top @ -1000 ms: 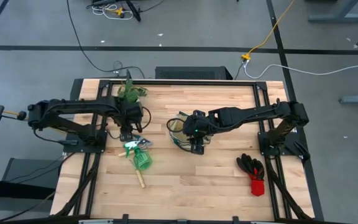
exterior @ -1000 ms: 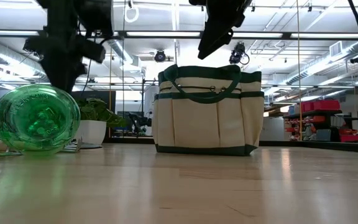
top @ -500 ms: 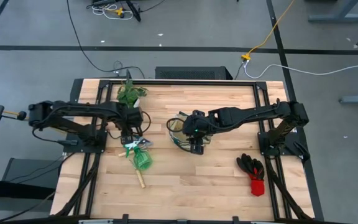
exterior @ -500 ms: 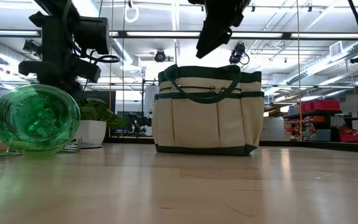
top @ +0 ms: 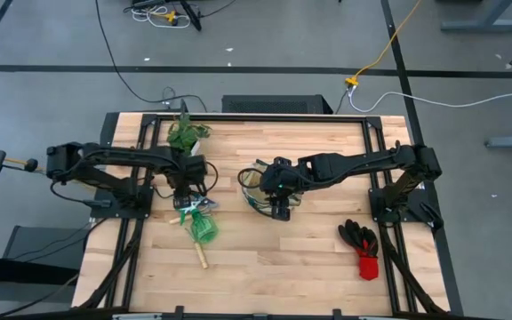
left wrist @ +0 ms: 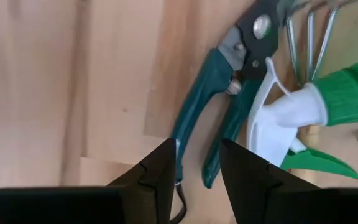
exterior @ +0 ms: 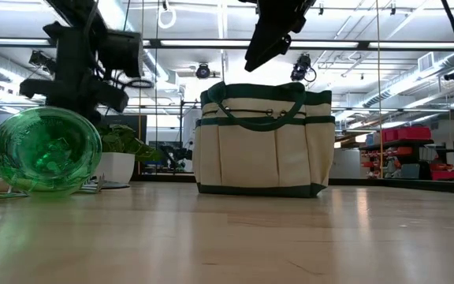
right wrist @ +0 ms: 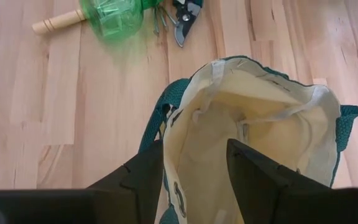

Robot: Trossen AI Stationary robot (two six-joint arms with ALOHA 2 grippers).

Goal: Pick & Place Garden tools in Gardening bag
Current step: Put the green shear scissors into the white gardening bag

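Left gripper [left wrist: 197, 165] is hovering with fingers spread over teal-handled metal pruning shears [left wrist: 229, 106] at the table's nine o'clock; the soft cream fabric bag [right wrist: 253, 130] is gaping at centre under the spread right gripper [right wrist: 194, 165].

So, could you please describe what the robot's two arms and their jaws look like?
Both arms are dark, slim and jointed, mounted at opposite table edges. The left gripper ends in two flat, angular black fingers; the right gripper has the same matte black wedge-shaped pair. Neither shows visible markings.
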